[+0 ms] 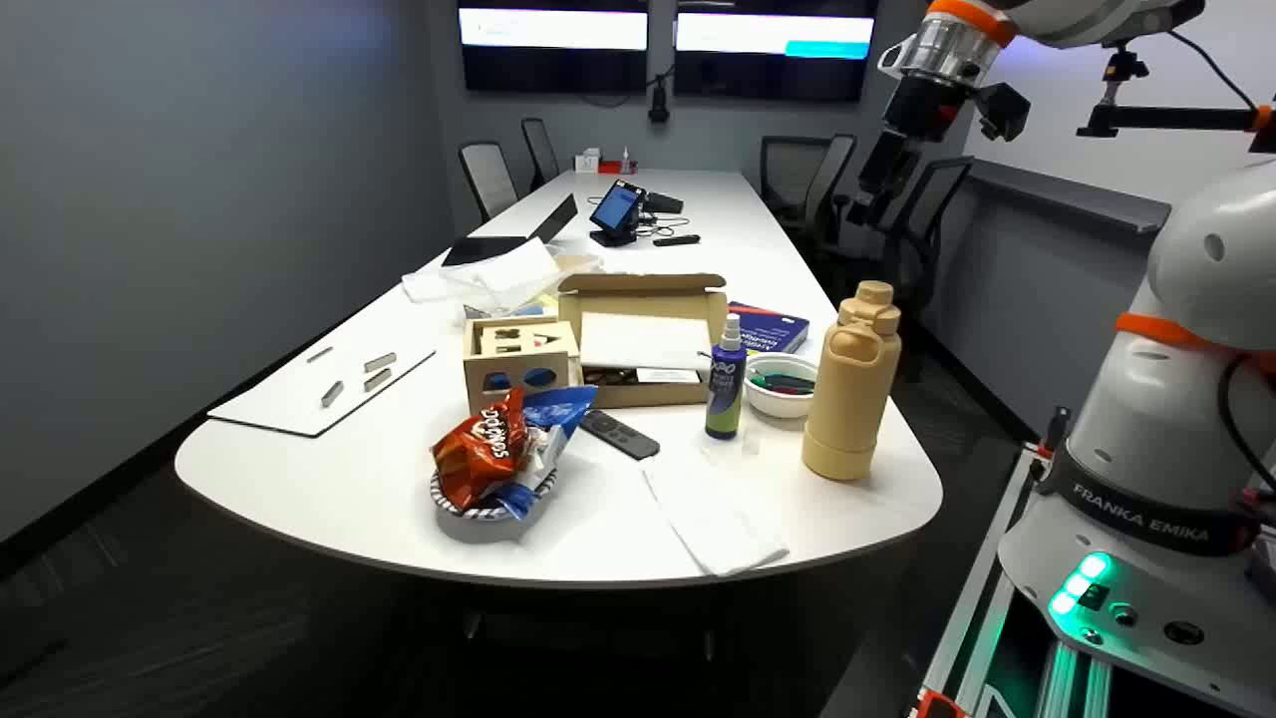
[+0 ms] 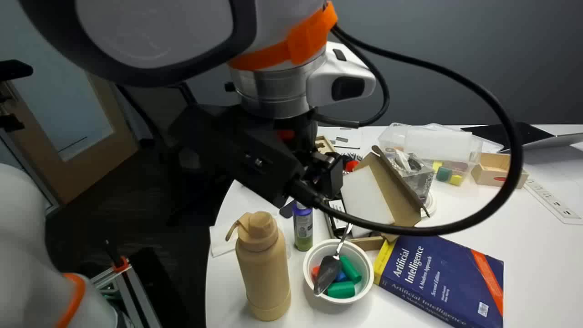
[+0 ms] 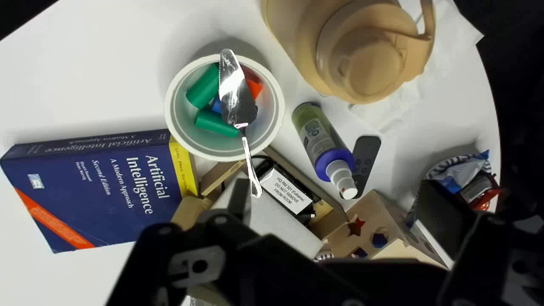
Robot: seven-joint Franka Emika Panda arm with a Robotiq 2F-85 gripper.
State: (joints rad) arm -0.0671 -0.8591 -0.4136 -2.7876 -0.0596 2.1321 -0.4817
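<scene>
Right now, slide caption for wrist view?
Open gripper; cake server across a white bowl, between blue book and tan bottle.

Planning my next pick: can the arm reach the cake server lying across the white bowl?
Likely yes: nothing lies on the cake server, its handle juts past the white bowl, and the tool stands open.
</scene>
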